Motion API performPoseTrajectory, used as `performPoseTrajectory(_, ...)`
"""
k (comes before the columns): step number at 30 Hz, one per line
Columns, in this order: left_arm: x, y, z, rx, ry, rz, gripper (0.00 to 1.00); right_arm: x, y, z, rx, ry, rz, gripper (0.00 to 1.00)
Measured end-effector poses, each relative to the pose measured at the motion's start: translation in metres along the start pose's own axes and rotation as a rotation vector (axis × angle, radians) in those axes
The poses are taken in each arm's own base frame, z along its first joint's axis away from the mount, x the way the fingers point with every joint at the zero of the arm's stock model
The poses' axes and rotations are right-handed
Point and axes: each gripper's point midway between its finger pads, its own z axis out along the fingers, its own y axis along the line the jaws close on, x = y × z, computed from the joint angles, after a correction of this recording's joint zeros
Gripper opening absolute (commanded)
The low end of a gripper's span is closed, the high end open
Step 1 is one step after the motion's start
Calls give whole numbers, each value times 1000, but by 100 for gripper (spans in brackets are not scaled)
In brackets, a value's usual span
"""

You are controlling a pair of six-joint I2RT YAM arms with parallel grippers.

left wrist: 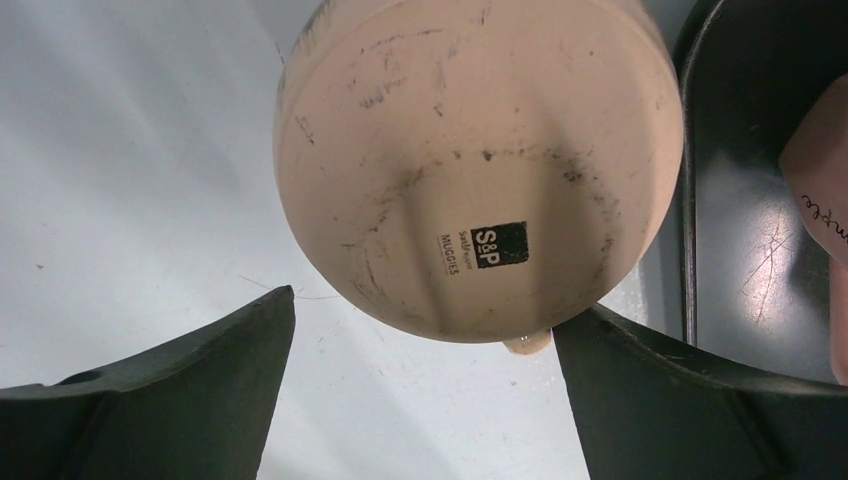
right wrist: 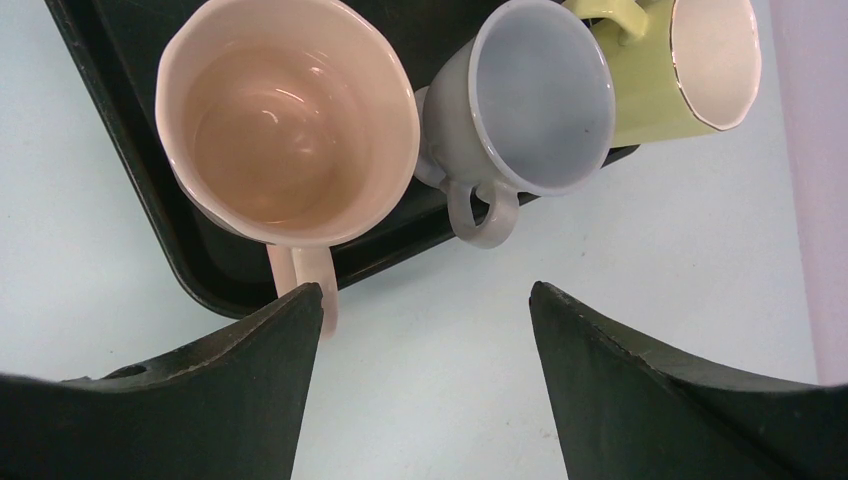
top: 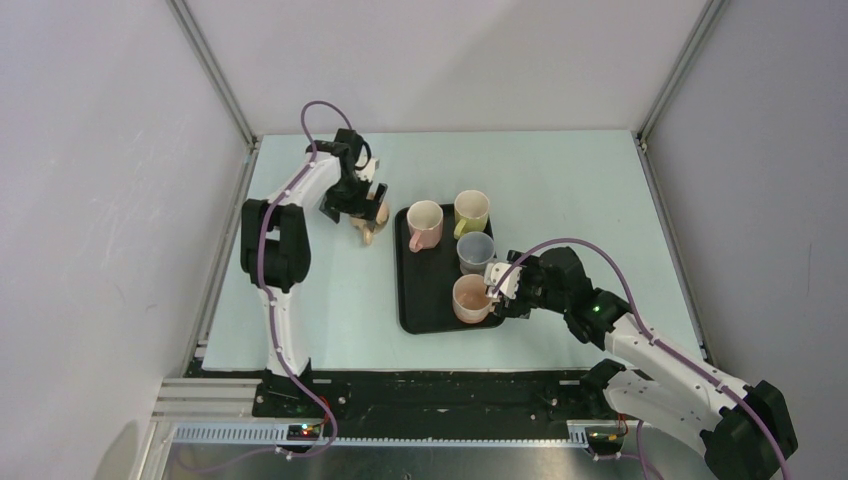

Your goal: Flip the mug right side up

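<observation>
A peach mug (top: 371, 228) lies base-up on the table just left of the black tray (top: 420, 305). In the left wrist view its scuffed base (left wrist: 480, 160) with a black S&P mark fills the upper middle. My left gripper (top: 358, 205) is open right over it; the mug's near edge sits between the fingertips, with the right fingertip (left wrist: 600, 340) close to it and the left one apart. My right gripper (top: 497, 290) is open and empty beside the tray's front right corner, next to an upright peach mug (right wrist: 290, 140).
The tray holds upright mugs: pink (top: 424, 224), yellow (top: 471, 211), grey (top: 476, 250) and peach (top: 470, 297). The right wrist view shows the grey mug (right wrist: 540, 100), the yellow mug (right wrist: 700, 60) and the tray rim (right wrist: 200, 270). The tray's edge (left wrist: 690, 200) lies right of the overturned mug.
</observation>
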Motion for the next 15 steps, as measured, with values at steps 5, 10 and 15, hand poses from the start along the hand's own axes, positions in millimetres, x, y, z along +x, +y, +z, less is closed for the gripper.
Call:
performPoseTrajectory(5,-1,-5,2,27,-8,2,86,0,0,0,-1,0,-1,81)
performPoseTrajectory(10,8,-12,8,66,14,4,61,0,0,0,-1,0,-1,81)
performPoseTrajectory(15,16,-17,12,92,35,1,55,0,1,1,-3,0,-2,81)
